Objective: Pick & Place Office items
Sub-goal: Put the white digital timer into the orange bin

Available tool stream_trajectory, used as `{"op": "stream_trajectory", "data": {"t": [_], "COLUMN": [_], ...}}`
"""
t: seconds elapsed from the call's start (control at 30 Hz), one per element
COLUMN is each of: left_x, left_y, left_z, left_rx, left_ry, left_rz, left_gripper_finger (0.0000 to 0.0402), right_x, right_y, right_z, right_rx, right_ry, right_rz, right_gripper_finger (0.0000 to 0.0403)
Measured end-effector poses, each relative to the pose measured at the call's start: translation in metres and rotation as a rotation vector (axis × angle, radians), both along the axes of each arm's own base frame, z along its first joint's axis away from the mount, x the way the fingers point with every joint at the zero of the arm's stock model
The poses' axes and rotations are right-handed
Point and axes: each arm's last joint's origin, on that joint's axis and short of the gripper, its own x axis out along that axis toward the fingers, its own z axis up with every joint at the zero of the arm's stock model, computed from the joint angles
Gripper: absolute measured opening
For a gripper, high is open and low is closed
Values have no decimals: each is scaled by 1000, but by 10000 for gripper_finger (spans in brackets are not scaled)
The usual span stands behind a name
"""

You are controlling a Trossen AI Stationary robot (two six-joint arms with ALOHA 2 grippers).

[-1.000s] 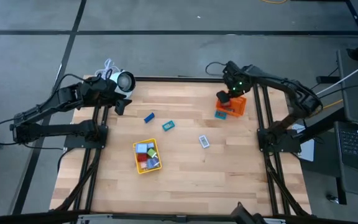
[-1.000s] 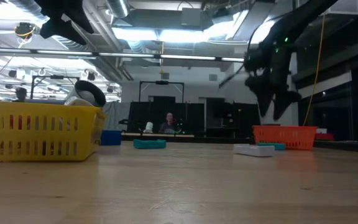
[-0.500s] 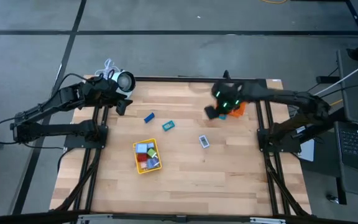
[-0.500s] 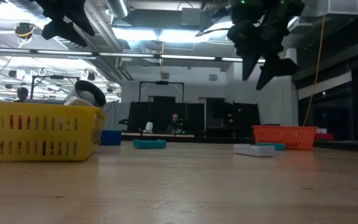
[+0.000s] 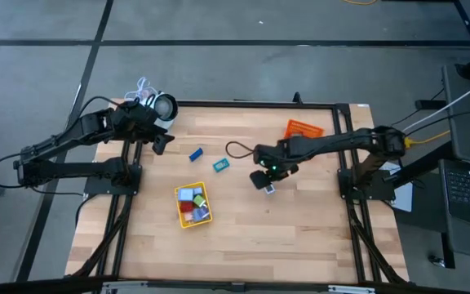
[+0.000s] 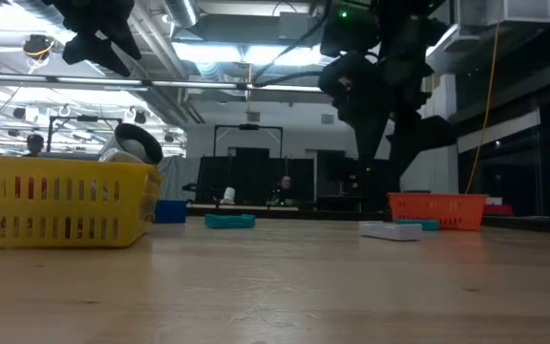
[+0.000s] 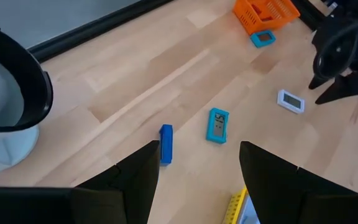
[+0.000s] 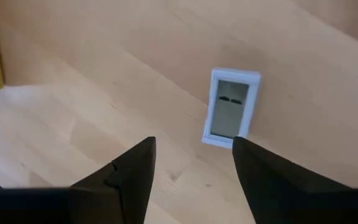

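Note:
A white office item with a grey display [image 8: 232, 107] lies flat on the wooden table [image 5: 243, 237]. My right gripper [image 5: 261, 178] hangs open just above it, fingers pointing down, touching nothing. A blue item [image 5: 195, 153] and a teal item [image 5: 221, 164] lie left of it. More items fill the yellow tray [image 5: 192, 204]. Another teal item [image 7: 263, 38] lies beside the orange tray [image 5: 303, 129]. My left gripper [image 5: 157, 140] waits open and empty in the air at the far left, by the white round device [image 5: 161, 106].
The yellow tray [image 6: 60, 201] stands near the table's middle left and the orange tray [image 6: 437, 208] at the far right. The white device's cord [image 5: 141, 86] lies at the far left corner. Bare wood [image 5: 300, 237] stretches along the near side.
My right gripper has swung from above the orange tray toward the table's left and near edge, turning at the wrist, and now hangs over the white item. No item has moved.

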Motion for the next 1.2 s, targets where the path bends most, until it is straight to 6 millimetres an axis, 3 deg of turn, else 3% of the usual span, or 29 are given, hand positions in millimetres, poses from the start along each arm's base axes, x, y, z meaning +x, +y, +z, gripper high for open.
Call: {"op": "stream_trajectory", "data": {"t": [0.17, 0.73, 1.2], "left_x": [0, -5, -5], "left_y": [0, -2, -3], "left_z": [0, -5, -6], "left_rx": [-4, 0, -33], "left_ry": [-2, 84, 78], "left_rz": [-11, -23, -12], "left_gripper_finger": [216, 216, 216], "right_x": [7, 15, 12], "right_y": [8, 7, -11], "right_z": [-9, -39, -46], "right_rx": [11, 15, 4], "right_ry": [-11, 72, 77], "right_rz": [5, 26, 25], "right_gripper_finger": [219, 219, 219]}}
